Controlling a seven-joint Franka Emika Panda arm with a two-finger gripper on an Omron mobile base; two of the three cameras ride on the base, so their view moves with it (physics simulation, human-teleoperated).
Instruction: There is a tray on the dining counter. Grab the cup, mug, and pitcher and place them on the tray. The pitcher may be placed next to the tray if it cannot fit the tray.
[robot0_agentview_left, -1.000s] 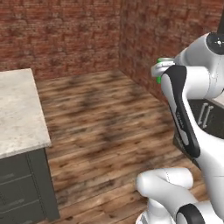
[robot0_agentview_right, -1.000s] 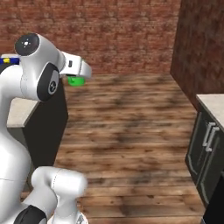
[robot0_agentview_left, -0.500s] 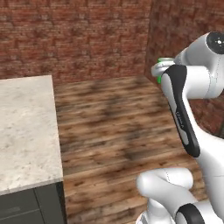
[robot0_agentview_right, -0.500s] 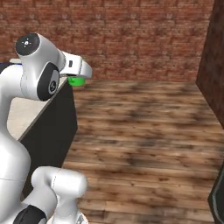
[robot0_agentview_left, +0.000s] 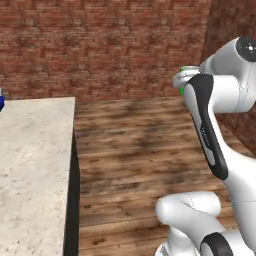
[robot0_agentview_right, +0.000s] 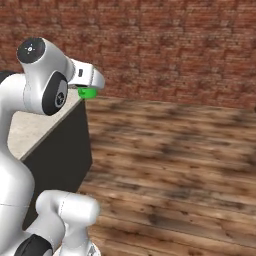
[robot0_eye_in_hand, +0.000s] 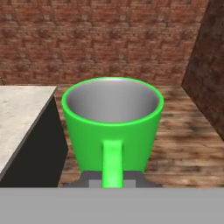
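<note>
Pincer (robot0_eye_in_hand: 113, 177): closed on the handle of the green mug (robot0_eye_in_hand: 112, 124). In the hand view the mug sits directly ahead of the pincer, upright, mouth open to the camera, grey inside, its loop handle facing the camera and running down between the dark finger tips.

Mug position: held in the air, clear of any surface. In the left base view a sliver of green (robot0_agentview_left: 182, 91) shows behind the arm's upper link, at the right of the picture, above the wooden floor (robot0_agentview_left: 145, 150). In the right base view the mug (robot0_agentview_right: 88, 93) hangs just under the white hand, above the far edge of the tabletop.

Tabletop (robot0_agentview_left: 30, 165): pale speckled stone, dark side panel below. It lies at the left in the left base view, with the arm well to its right. In the hand view its corner (robot0_eye_in_hand: 22, 109) is at the left, beside the mug's rim.

A small patch of blue (robot0_agentview_left: 1, 101) shows at the far left edge of the tabletop in the left base view; too little is visible to identify it.

Surroundings: red brick wall (robot0_agentview_right: 165, 45) at the far side.
</note>
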